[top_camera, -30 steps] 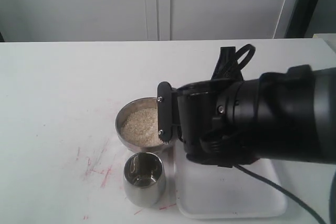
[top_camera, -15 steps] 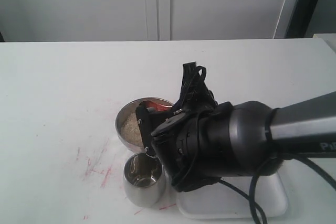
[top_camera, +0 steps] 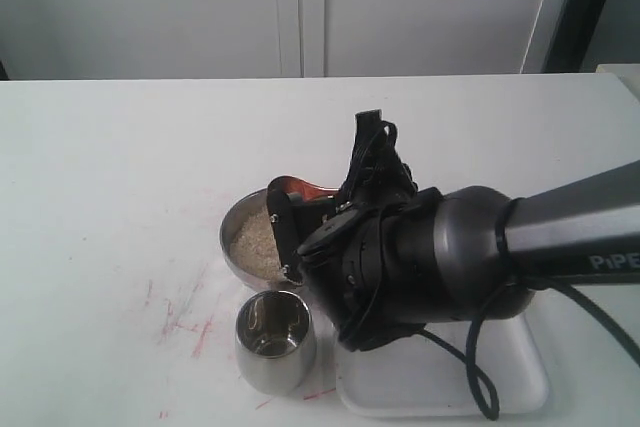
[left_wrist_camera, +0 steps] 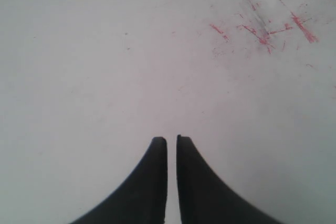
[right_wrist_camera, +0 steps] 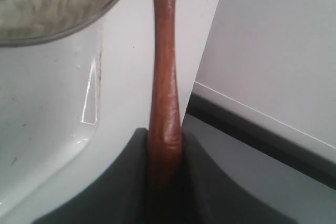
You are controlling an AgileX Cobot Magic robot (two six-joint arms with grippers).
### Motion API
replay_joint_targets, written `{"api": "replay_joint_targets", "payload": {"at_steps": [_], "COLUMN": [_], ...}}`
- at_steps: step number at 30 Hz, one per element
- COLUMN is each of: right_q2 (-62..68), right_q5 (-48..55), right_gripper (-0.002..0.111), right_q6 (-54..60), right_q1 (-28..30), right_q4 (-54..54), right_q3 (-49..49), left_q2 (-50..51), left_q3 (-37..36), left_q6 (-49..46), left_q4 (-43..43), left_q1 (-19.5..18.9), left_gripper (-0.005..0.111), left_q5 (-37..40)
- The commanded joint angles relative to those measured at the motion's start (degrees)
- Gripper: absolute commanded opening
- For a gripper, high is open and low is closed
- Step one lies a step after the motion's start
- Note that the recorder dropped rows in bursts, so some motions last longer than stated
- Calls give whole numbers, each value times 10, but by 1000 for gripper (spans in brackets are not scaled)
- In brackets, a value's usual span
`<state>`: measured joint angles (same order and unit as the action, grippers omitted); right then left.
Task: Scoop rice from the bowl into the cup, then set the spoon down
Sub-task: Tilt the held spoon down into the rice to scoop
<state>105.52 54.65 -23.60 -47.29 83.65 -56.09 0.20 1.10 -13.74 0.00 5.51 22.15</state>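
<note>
White tabletop streaked with red marks carries the bowl of rice, with the cup just beside it toward the front edge. The right gripper clamps the spoon by its handle, the spoon's head over the bowl's far rim. The left gripper has its fingers nearly together, empty.

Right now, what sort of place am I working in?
Likely a lab test bench: white table with red scribble marks, plain white cabinet doors behind, robot arm at work.
</note>
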Motion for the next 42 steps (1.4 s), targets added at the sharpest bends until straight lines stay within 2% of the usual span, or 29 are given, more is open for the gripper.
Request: {"api": "replay_joint_targets", "payload": {"at_steps": [1, 31, 37, 42], "right_q2": [0, 27, 16, 6], "right_q5": [0, -48, -59, -62], "right_gripper": [0, 0, 0, 0], "right_q6": [-7, 27, 35, 116], "right_q1": [7, 23, 23, 23], "right_q4": [-5, -74, -117, -212], "right_q3": [3, 3, -3, -35], "left_q2": [-2, -2, -2, -2], "left_q3": [-5, -5, -5, -5], "left_q6": [3, 3, 3, 3], "left_q4": [-3, -3, -3, -3], "left_q1": [4, 4, 4, 4], "left_gripper": [14, 14, 14, 14], "left_q5": [27, 27, 27, 27]}}
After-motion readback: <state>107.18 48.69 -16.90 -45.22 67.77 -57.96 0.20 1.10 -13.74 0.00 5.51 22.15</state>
